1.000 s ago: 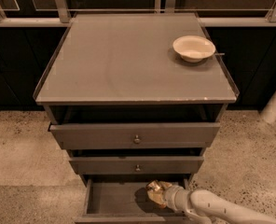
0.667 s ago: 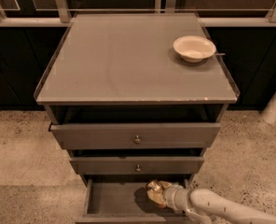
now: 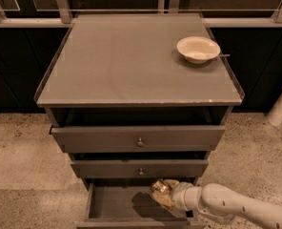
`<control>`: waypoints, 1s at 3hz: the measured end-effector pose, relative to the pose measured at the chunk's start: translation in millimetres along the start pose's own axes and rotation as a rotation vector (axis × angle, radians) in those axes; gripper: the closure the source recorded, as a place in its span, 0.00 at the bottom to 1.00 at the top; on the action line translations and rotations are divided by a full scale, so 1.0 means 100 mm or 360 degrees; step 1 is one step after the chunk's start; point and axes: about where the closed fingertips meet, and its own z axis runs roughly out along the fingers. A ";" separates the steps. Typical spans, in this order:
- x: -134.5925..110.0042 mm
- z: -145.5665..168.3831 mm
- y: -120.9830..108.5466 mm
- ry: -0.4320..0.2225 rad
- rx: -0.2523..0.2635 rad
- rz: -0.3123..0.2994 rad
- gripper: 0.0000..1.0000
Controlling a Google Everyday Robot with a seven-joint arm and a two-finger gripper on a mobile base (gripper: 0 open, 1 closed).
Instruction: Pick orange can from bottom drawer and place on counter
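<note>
The bottom drawer is pulled open, showing its flat grey floor. My gripper reaches into the drawer's right part from the lower right, on a white arm. A shiny orange-brown shape at the gripper's tip looks like the orange can, but I cannot separate it clearly from the hand. The counter is the broad grey cabinet top above.
A white bowl sits at the counter's back right. Two grey drawers with round knobs stick out slightly above the bottom drawer. Speckled beige floor lies on both sides. A white post stands at the right.
</note>
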 end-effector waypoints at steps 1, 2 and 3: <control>-0.45 -0.48 0.12 -0.0059 0.0025 -0.0148 1.00; -0.88 -0.88 0.19 -0.0162 0.0033 -0.0258 1.00; -0.89 -0.89 0.19 -0.0161 0.0034 -0.0263 1.00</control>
